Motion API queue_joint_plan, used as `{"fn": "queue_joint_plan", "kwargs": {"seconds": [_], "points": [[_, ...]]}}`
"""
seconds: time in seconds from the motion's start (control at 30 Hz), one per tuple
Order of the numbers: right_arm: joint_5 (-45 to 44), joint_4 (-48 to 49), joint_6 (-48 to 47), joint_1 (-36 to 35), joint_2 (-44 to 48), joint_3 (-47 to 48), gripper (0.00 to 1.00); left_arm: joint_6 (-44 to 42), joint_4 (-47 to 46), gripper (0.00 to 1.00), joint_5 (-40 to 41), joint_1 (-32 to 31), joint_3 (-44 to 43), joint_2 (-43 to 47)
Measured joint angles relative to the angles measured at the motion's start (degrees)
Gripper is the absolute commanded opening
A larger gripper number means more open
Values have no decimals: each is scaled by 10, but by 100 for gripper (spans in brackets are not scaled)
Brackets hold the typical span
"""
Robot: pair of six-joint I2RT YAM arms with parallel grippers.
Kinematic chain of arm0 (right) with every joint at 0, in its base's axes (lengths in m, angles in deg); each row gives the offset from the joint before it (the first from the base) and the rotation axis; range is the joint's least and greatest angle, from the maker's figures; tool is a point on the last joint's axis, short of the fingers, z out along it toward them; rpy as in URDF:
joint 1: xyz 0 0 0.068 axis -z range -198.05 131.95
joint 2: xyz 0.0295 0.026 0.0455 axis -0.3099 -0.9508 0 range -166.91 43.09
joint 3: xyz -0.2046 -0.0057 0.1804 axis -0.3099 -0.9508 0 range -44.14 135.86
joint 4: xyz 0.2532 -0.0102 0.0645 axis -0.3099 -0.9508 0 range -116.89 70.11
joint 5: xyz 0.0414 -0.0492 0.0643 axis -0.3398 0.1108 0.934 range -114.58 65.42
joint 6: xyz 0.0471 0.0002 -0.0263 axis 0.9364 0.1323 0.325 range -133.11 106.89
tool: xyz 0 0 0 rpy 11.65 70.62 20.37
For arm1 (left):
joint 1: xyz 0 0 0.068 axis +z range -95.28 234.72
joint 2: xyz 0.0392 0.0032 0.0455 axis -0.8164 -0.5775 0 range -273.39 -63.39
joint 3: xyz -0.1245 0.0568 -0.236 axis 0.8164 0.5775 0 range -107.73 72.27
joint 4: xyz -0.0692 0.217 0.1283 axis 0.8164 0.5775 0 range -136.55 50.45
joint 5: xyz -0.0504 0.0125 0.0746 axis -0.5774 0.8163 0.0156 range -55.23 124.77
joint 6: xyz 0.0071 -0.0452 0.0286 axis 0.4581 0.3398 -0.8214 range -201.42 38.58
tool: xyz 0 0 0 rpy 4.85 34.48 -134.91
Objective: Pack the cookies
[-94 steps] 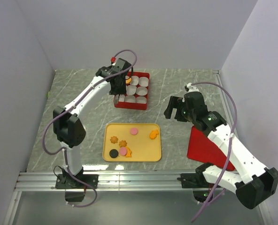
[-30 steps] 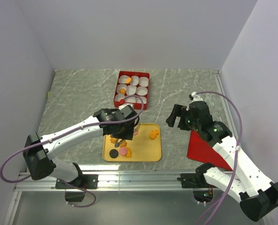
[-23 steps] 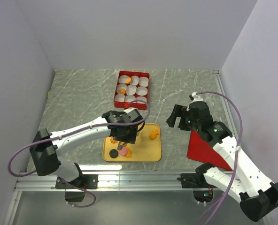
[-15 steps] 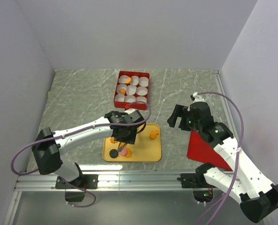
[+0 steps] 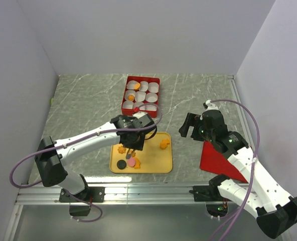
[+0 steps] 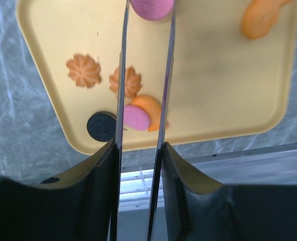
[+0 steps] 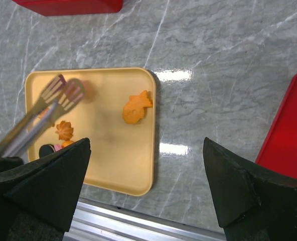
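lying loose on yellow tray [image 6: 213,90]: cookies [image 6: 83,70]

My arms [image 5: 83,143] are white with black joints, each trailing a purple cable [image 5: 22,161]. My left fingers [image 6: 120,100] are thin metal blades; my right fingers [image 7: 43,186] are chunky black wedges.

2 tan flower cookies [image 6: 83,70], 2 pink rounds [image 6: 135,117], 2 orange pieces [image 6: 261,17] and 1 black round [image 6: 101,125] are showing at the 1 yellow tray [image 6: 213,75].
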Motion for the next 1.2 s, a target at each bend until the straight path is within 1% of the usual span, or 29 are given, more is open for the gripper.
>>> {"fn": "queue_joint_plan", "kwargs": {"seconds": [0.2, 0.27, 0.33, 0.47, 0.57, 0.7, 0.83, 1.0, 1.2], "points": [[-4, 1, 0, 0, -1, -2, 100, -20, 33, 43, 40, 7, -111, -7], [-7, 1, 0, 0, -2, -2, 100, -32, 38, 44, 49, 18, -135, -12], [-10, 1, 0, 0, -4, -2, 100, -48, 40, 42, 57, 38, -153, -20], [-16, 1, -1, 0, -7, -2, 100, -79, 33, 38, 56, 97, -168, -37], [-24, 1, -3, 0, -9, -2, 100, -102, 20, 40, 49, 156, -177, -48], [-31, 1, -7, 0, -13, -2, 100, -129, 9, 40, 44, 208, -206, -70], [-39, 1, -13, 0, -25, -1, 100, -153, -11, 40, 34, 233, -228, -100], [-41, 1, -20, 0, -47, 1, 100, -169, -23, 40, 19, 253, -235, -141], [-40, 4, -28, 0, -63, 3, 100, -180, -31, 42, 9, 269, -243, -189]]}}
